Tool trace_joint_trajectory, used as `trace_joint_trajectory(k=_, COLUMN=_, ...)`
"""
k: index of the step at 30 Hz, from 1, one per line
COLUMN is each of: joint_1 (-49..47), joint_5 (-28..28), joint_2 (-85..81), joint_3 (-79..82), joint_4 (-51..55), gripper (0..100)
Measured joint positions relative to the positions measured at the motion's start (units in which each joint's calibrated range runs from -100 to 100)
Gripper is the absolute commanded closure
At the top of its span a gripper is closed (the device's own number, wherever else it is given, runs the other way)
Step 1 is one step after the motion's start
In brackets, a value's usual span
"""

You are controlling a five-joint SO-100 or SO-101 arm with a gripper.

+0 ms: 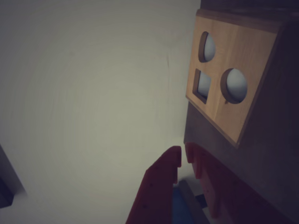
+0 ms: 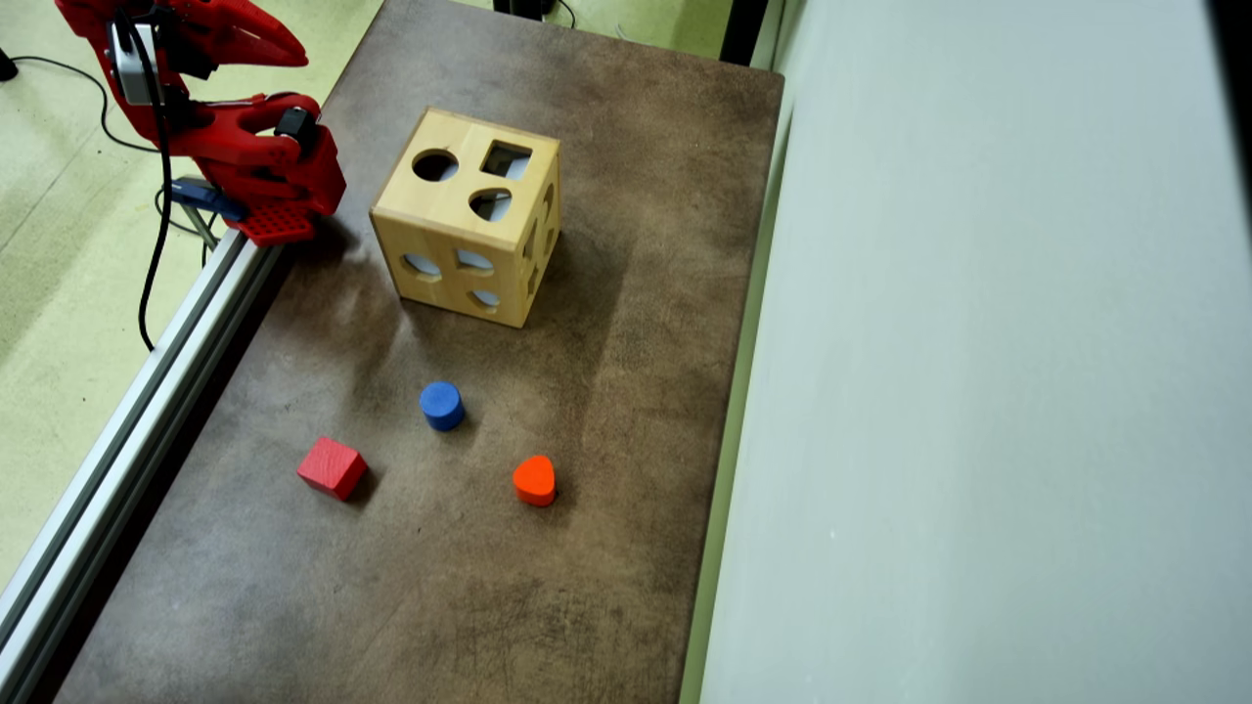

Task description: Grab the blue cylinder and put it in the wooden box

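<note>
While the red arm (image 2: pixel 235 147) sits folded at the far-left corner of the brown table (image 2: pixel 636 147), its gripper (image 1: pixel 183 156) shows in the wrist view with fingertips nearly touching and nothing between them, clenched on air; the wooden box (image 2: pixel 468 227) stands just right of the arm in the overhead view, cut-outs on its top and sides; the blue cylinder (image 2: pixel 442 404) stands upright on the table nearer than the box, well apart from the gripper; a red cube (image 2: pixel 333 467) lies to its near left and an orange heart block (image 2: pixel 535 480) to its near right.
</note>
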Motion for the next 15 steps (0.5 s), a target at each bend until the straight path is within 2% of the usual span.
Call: trace_joint_trajectory(k=15, joint_1=-0.2, joint_5=0.0, joint_2=0.0, joint_3=0.0, joint_4=0.0, gripper=97)
